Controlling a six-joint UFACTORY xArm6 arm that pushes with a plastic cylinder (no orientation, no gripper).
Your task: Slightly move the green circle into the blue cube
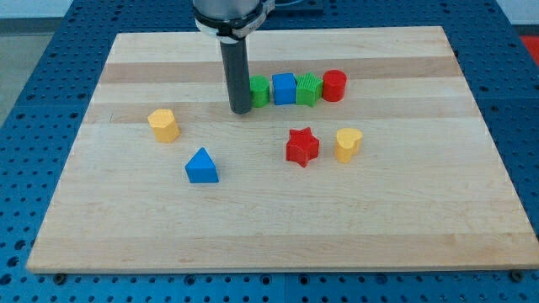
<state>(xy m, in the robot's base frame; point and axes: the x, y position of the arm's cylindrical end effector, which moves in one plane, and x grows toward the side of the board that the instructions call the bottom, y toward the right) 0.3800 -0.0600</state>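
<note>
A row of blocks lies near the view's top centre. From left to right it holds the green circle [260,91], the blue cube [284,88], a green star-shaped block [309,88] and a red cylinder [334,85]. The green circle lies just short of the blue cube's left side. My tip [241,110] rests on the board just left of the green circle, touching or almost touching it. The rod hides the green circle's left edge.
A yellow block [164,124] lies at the left. A blue triangle [201,166] lies below it, towards the centre. A red star [302,146] and a yellow heart [347,144] lie below the row. The wooden board [269,244] sits on a blue perforated table.
</note>
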